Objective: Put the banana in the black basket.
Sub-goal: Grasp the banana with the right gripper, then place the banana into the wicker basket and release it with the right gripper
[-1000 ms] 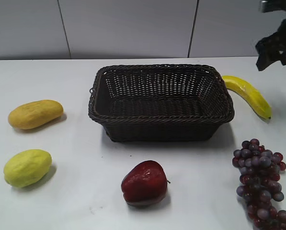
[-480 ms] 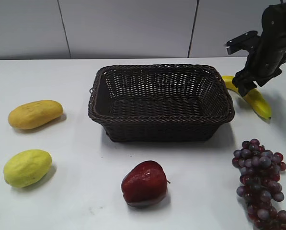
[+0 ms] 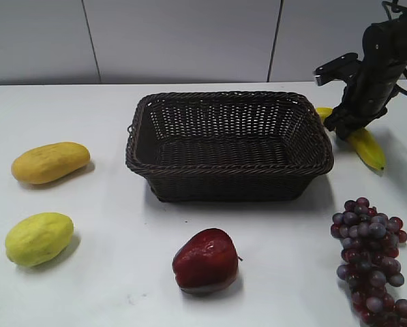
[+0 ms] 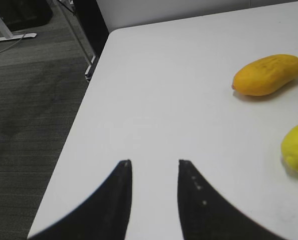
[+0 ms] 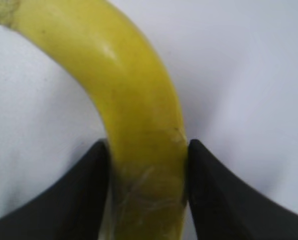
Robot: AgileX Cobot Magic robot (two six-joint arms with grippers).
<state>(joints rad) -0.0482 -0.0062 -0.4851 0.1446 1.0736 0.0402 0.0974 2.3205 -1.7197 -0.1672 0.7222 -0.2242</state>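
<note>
white bench: basket at centre holds nothing; right gripper pinches banana near far right edge; left gripper part open.

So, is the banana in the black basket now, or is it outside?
Outside. The banana lies on the table right of the black basket, with the right gripper fingers pressed against both its sides.

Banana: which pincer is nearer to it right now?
Right. The right pincer has a finger against each side of the banana, which lies beside the basket. The left pincer hovers part open over the table's left side.
</note>
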